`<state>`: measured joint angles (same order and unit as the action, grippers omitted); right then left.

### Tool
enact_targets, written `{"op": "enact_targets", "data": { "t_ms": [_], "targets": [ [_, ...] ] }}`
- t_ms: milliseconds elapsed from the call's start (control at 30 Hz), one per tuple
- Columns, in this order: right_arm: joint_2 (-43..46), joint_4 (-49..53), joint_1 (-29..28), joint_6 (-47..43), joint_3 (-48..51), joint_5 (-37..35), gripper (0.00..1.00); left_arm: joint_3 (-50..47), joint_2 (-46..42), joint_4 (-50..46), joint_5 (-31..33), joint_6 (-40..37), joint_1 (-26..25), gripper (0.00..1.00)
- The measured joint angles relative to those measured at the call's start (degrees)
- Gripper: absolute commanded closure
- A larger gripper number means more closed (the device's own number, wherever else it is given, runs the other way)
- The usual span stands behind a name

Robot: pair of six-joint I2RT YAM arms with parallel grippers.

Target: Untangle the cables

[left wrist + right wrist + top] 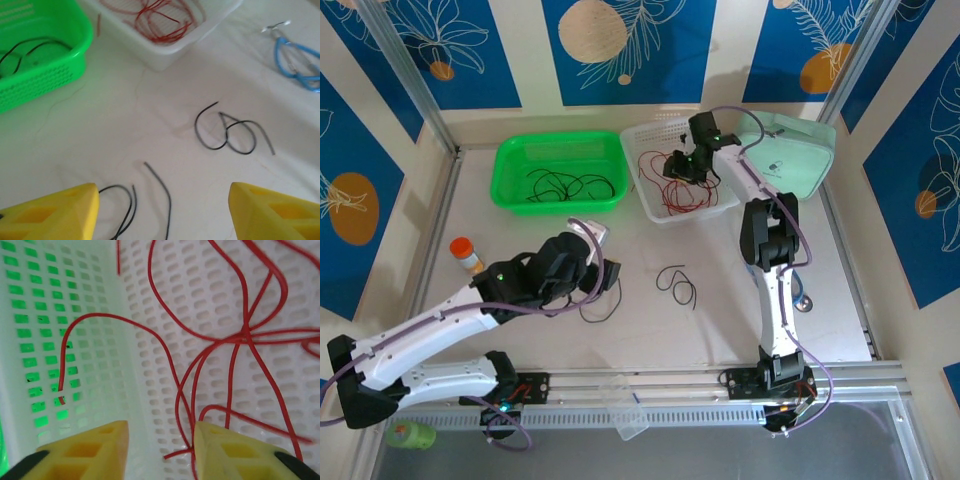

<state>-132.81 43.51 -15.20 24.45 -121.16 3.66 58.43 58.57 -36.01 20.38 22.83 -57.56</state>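
Red cables point(235, 340), thin and loosely looped, lie on the floor of a white perforated plastic basket point(115, 315), directly below the right gripper point(161, 437). Its yellow jaws stand parted with a clear gap and pinch nothing. One red strand runs down just beside the inner edge of one finger. Another red strand arches up against the basket's wall, and green shows through the slots there. From above, this arm reaches into the white basket at the far side of the pale table point(740, 330).

The left gripper point(163, 200) hangs over the table nearer the arm bases, its yellow jaws spread wide and empty. Just below it lie short black cables point(162, 192): one curved piece with a free end, and a doubled strand close to one finger. Farther out, well apart from these, a looped black cable point(235, 135) rests on the bare table in two overlapping curls. Beyond that stands a green perforated plastic basket point(50, 80), just beside the white one, with tangled black cables point(565, 185) inside. A blue stethoscope lies off to the right.
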Motion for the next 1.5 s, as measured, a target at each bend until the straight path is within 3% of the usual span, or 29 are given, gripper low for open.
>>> {"op": "enact_targets", "data": {
  "t_ms": [167,433,833,1333,1500],
  "targets": [
    [0.48,1.31,-1.46,-1.66,-1.62,-1.16,0.45,-4.63,0.81,-3.50,1.51,6.64,1.44,0.29],
    [11.06,2.08,-4.46,-3.93,5.88,-4.02,0.47,-11.37,8.59,-1.20,-7.23,11.69,8.24,0.35],
    [35.54,-3.52,-8.41,-3.82,29.90,-4.98,0.48,-11.69,22.84,10.05,-12.52,11.76,14.01,0.55],
    [47.95,-6.08,-8.81,-1.25,46.45,-5.22,0.48,-12.02,29.00,17.27,-12.55,11.56,15.41,0.69],
    [50.38,-6.54,-9.31,0.11,50.40,-5.25,0.49,-12.26,30.03,17.68,-12.13,11.19,15.91,0.83]
  ]
}}
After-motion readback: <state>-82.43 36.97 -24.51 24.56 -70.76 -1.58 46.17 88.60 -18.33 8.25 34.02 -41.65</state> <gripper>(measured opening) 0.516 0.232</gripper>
